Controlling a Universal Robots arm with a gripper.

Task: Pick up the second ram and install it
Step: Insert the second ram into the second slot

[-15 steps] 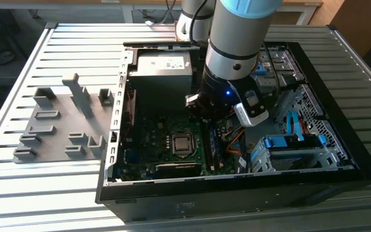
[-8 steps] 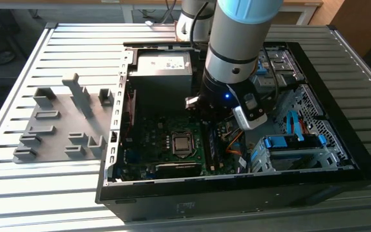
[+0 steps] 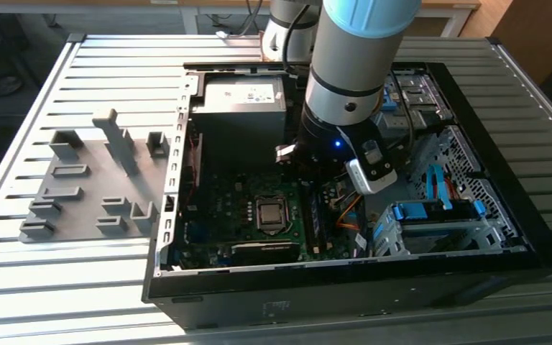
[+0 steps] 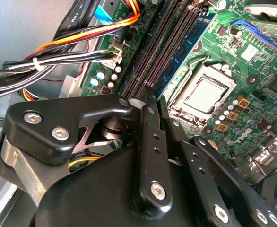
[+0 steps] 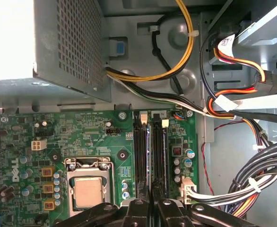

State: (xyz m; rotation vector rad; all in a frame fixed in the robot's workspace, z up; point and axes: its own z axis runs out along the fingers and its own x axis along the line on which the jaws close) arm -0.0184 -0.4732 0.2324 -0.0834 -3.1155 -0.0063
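Note:
In the exterior view my arm (image 3: 345, 108) reaches down into the open computer case (image 3: 506, 237), over the right part of the green motherboard (image 3: 247, 194). In the second wrist view my gripper (image 4: 156, 98) has its black fingers (image 4: 145, 137) pressed close together. The second ram (image 4: 182, 56), a thin blue board, runs out from between the fingertips along the dark memory slots (image 4: 160, 45), beside the CPU socket (image 4: 202, 94). In the first wrist view my gripper (image 5: 151, 204) sits right over the two parallel memory slots (image 5: 149, 156). How deep the stick sits is hidden.
A bundle of coloured cables (image 5: 233, 111) runs close beside the slots. The power supply (image 3: 242, 108) fills the case's far end and a drive cage with blue latches (image 3: 434, 212) stands at the exterior view's right. A gray holder with blocks (image 3: 94, 180) lies outside the case on the slatted table.

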